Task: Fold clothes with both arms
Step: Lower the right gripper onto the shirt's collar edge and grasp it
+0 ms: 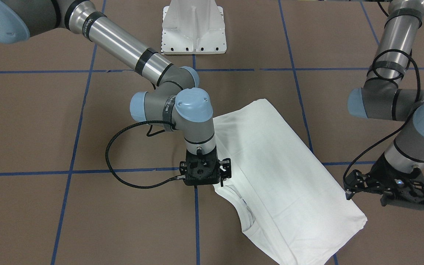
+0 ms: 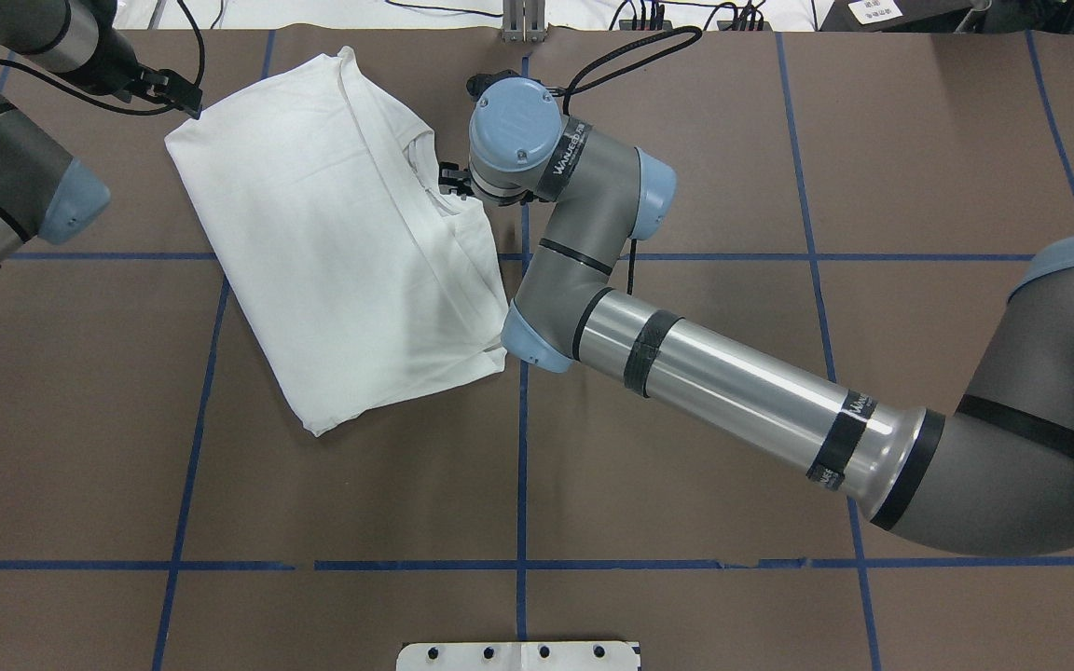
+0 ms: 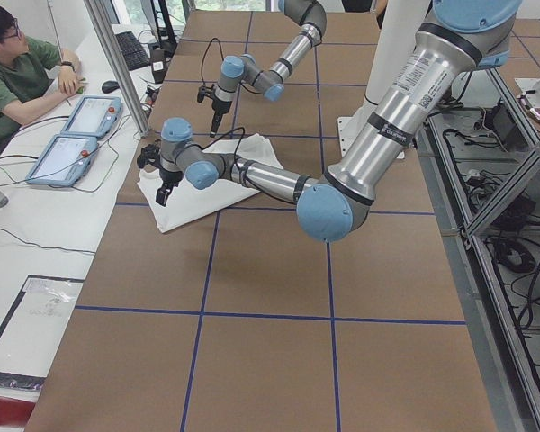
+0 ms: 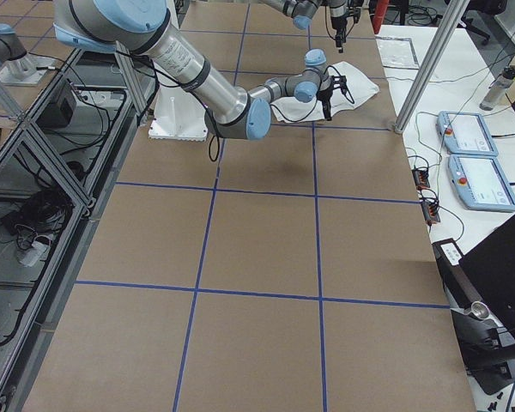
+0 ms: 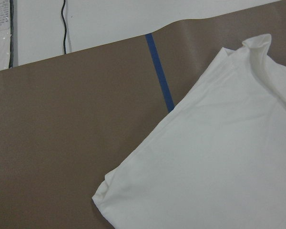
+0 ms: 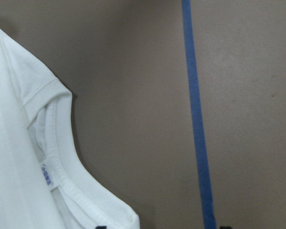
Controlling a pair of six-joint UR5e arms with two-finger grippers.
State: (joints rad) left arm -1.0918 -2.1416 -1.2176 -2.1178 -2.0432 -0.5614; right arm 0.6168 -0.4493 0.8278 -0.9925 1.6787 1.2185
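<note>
The white shirt point(image 1: 278, 176) lies folded into a long slanted rectangle on the brown table point(image 2: 686, 140), with its ribbed collar point(image 6: 62, 167) and small neck label point(image 6: 46, 175) facing up. My right gripper point(image 1: 205, 176) points straight down at the shirt's edge beside the collar. It is open, and both fingertips just show at the bottom of the right wrist view. My left gripper point(image 1: 346, 187) hovers just off the shirt's outer corner point(image 5: 102, 195), which lies flat. It looks open and holds nothing.
The white pedestal base point(image 1: 193, 29) stands at the robot's side of the table. Blue tape lines point(image 2: 523, 419) grid the brown surface. A person point(image 3: 18, 63) sits at a side desk with control tablets point(image 3: 76, 117) beyond the table's far edge.
</note>
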